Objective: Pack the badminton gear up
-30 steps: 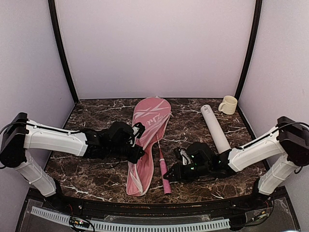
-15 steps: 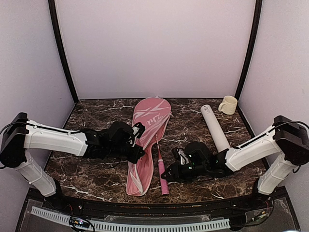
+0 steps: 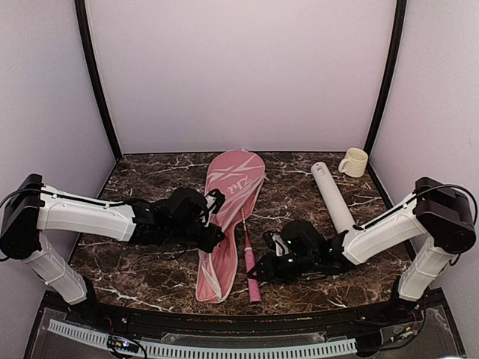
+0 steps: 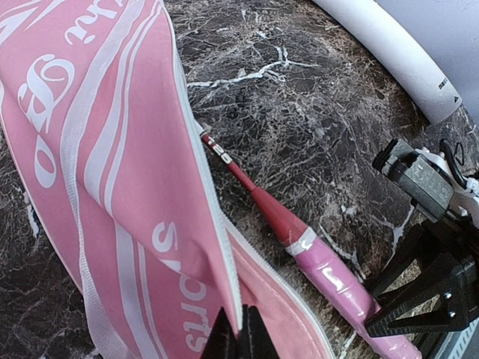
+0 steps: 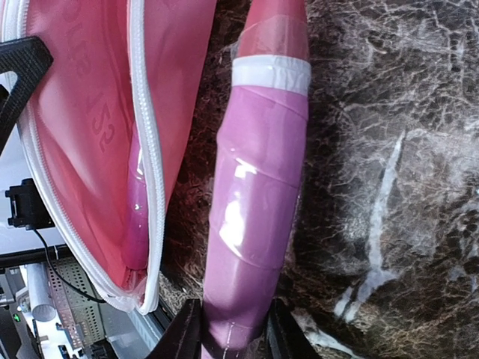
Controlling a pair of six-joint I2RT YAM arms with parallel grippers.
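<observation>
The pink lettered racquet cover [image 3: 228, 213] lies at the table's middle with its side zip open. My left gripper [image 3: 215, 233] is shut on the cover's upper zip edge [image 4: 224, 247] and holds it lifted. One racquet lies beside the cover, its pink handle [image 3: 253, 271] outside and its red shaft [image 4: 224, 157] running under the flap. My right gripper [image 3: 263, 271] is closing on that handle's end [image 5: 254, 187], a finger [image 5: 183, 333] on each side. A second pink handle [image 5: 135, 217] lies inside the cover. The white tube [image 3: 334, 198] lies to the right. No shuttlecocks show.
A cream mug [image 3: 354, 161] stands at the back right corner, to the right of the tube's far end. The tube's near end [image 4: 397, 52] lies close behind my right arm. The table's front edge [image 3: 247, 310] runs just below the cover's narrow end.
My right gripper has slid left along the table onto the racquet handle, and the handle's end has shifted slightly left. My left gripper and the cover have not moved.
</observation>
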